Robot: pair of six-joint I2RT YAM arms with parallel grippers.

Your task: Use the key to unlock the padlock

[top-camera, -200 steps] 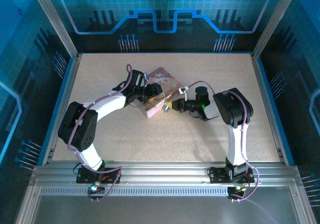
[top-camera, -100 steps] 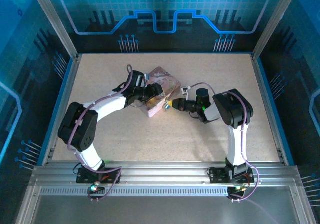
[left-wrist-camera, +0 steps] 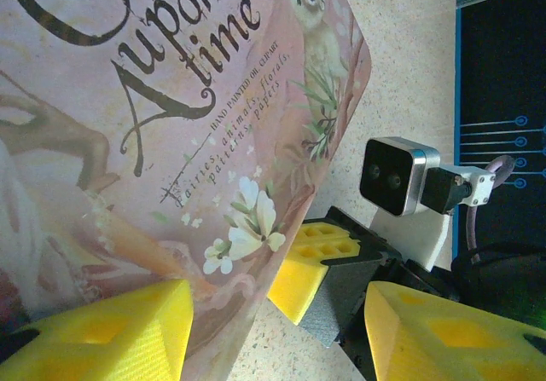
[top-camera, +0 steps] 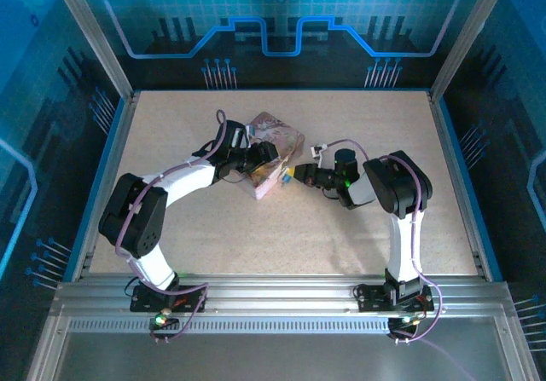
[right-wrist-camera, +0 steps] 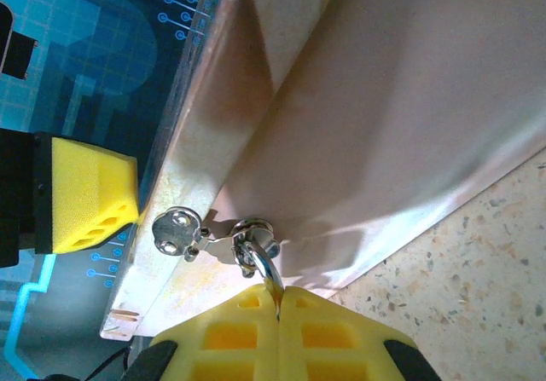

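Observation:
A pink picture-printed tin [top-camera: 277,134] lies tilted at mid-table, its lid [left-wrist-camera: 171,125] close up in the left wrist view. My left gripper [top-camera: 256,161] [left-wrist-camera: 277,289] is open, with one yellow finger [left-wrist-camera: 102,330] against the lid at the tin's corner and the other finger clear of it. At the tin's metal clasp [right-wrist-camera: 179,230] hangs a thin curved shackle [right-wrist-camera: 266,270] of the padlock. My right gripper [top-camera: 290,175] [right-wrist-camera: 277,294] is shut on that shackle. The padlock's body and the key are hidden.
The right arm's yellow finger [left-wrist-camera: 316,257] and wrist camera [left-wrist-camera: 392,176] sit just beside the tin's corner, between my left fingers. A left finger [right-wrist-camera: 90,198] shows beyond the tin. Speckled tabletop [top-camera: 341,228] lies in front, walled by blue panels.
The tin has turned and shifted slightly toward the back. Only the right gripper moved with it, edging up. Neither gripper's opening changed.

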